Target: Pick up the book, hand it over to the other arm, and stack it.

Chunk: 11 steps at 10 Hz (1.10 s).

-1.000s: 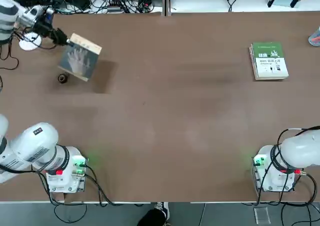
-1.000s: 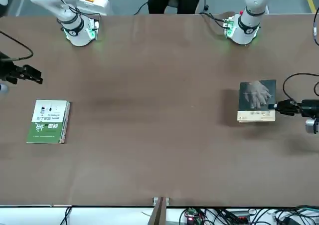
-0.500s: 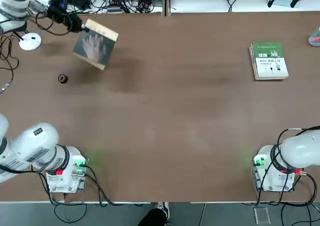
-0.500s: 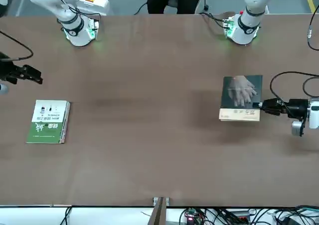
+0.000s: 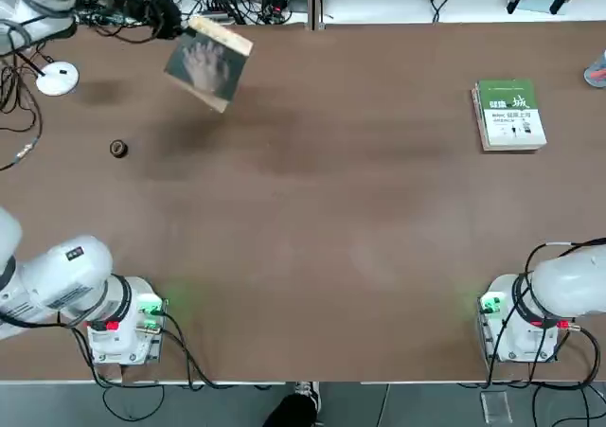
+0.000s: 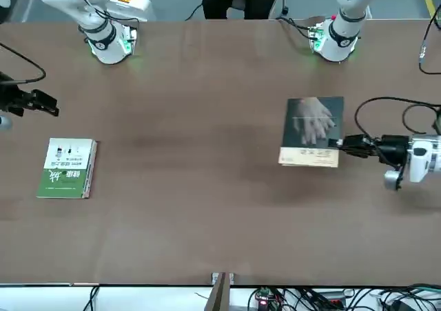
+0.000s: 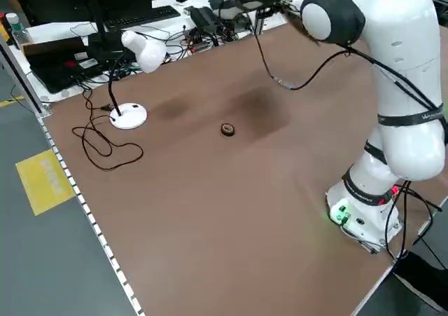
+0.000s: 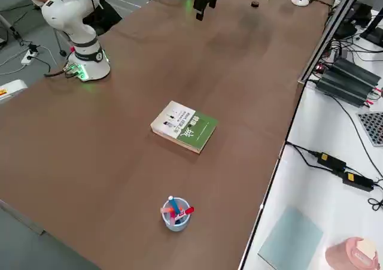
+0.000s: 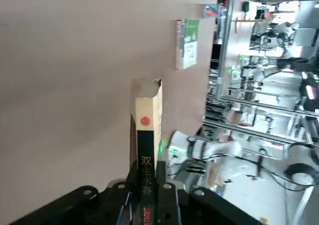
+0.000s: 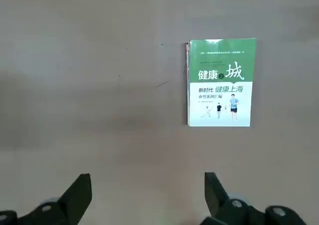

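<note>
The book (image 5: 210, 67), dark grey with a pale hand on its cover and a tan strip, hangs tilted above the table's far left part. My left gripper (image 5: 180, 26) is shut on its edge. The front view shows the same book (image 6: 311, 132) clear of the table, with the left gripper (image 6: 339, 143) on its side. In the left wrist view the book's spine (image 9: 147, 150) stands clamped between the fingers. My right gripper (image 10: 144, 192) hovers open and holds nothing, high over the green-and-white book (image 10: 221, 83). That book lies flat at the far right (image 5: 509, 115).
A small dark round object (image 5: 117, 148) and a white lamp base (image 5: 57, 79) sit on the table's left. A cup of pens (image 8: 175, 213) stands at the far right edge. Cables and electronics line the bench beyond the table. A person's shoe (image 5: 295, 410) shows at the near edge.
The left gripper has lifted the book and carried it rightwards toward the table's middle, away from the small round object. The right gripper and the green-and-white book have stayed put.
</note>
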Each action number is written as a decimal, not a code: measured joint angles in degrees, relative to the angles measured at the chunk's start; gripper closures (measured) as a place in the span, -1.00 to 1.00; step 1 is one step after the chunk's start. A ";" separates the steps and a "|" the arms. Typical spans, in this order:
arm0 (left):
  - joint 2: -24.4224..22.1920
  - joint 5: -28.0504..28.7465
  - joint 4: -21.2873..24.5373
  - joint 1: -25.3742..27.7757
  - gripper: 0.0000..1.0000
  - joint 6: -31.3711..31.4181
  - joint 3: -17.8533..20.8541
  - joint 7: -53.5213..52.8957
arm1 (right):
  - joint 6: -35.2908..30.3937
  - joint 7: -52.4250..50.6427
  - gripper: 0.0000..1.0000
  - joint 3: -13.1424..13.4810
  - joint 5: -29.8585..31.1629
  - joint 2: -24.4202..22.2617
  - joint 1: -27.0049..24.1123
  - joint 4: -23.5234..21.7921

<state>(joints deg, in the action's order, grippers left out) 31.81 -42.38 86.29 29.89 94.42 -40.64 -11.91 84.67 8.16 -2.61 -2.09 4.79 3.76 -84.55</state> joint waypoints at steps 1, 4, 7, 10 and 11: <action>0.01 -1.06 -0.17 -1.64 0.97 1.32 0.00 0.97 | 0.00 0.00 -1.00 0.00 0.00 0.00 0.00 0.00; 0.03 -2.39 -0.80 -6.13 0.97 5.79 -0.03 5.43 | 0.03 -0.01 -1.00 0.00 0.00 0.00 0.00 0.00; 0.01 -2.45 -3.05 -10.31 0.97 8.56 -0.07 9.82 | 0.10 -0.01 -1.00 0.00 -0.26 0.00 0.00 0.01; 0.06 -2.45 -3.48 -12.86 0.97 12.18 -0.05 10.15 | 0.14 0.03 -1.00 0.20 -4.25 0.00 -0.03 0.02; 0.11 -2.45 -3.48 -13.51 0.97 13.67 -0.03 10.15 | 0.15 0.03 -1.00 0.39 -6.25 0.00 -0.16 0.03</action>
<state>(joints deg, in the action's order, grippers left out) 31.92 -44.83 82.81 16.38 108.09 -40.67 -1.76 84.82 8.19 -2.22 -8.34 4.79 3.60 -84.52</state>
